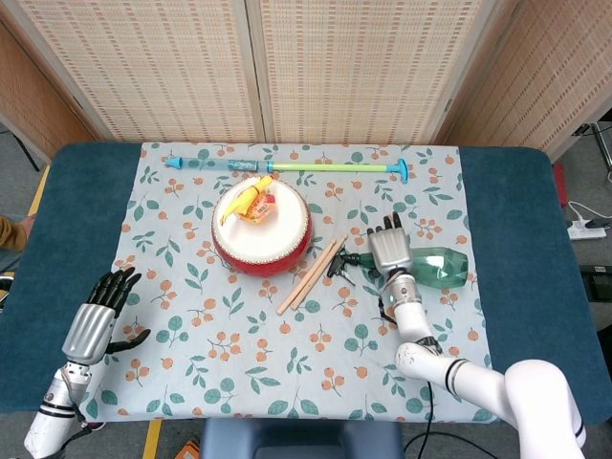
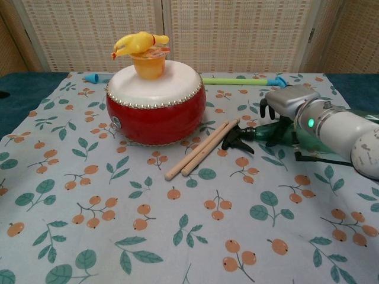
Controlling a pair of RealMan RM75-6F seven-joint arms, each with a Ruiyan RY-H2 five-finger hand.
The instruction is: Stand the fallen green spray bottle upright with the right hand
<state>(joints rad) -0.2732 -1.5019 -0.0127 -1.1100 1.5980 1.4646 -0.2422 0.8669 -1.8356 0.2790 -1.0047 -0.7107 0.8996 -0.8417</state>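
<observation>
One right hand (image 1: 387,251) lay draped over the neck of the fallen green spray bottle (image 1: 438,267) beside the drumsticks (image 1: 312,274), fingers curling round it, seemingly to tip it upright, though a firm grip couldn't be confirmed.

1. A green spray bottle (image 1: 435,267) lies on its side at centre right of the frame, black nozzle toward the two wooden sticks (image 1: 313,273).
2. The right hand (image 1: 387,251) rests over the bottle's neck, fingers bent down around it.
3. The left hand (image 1: 96,320) sits at lower left, fingers apart, holding nothing.
</observation>
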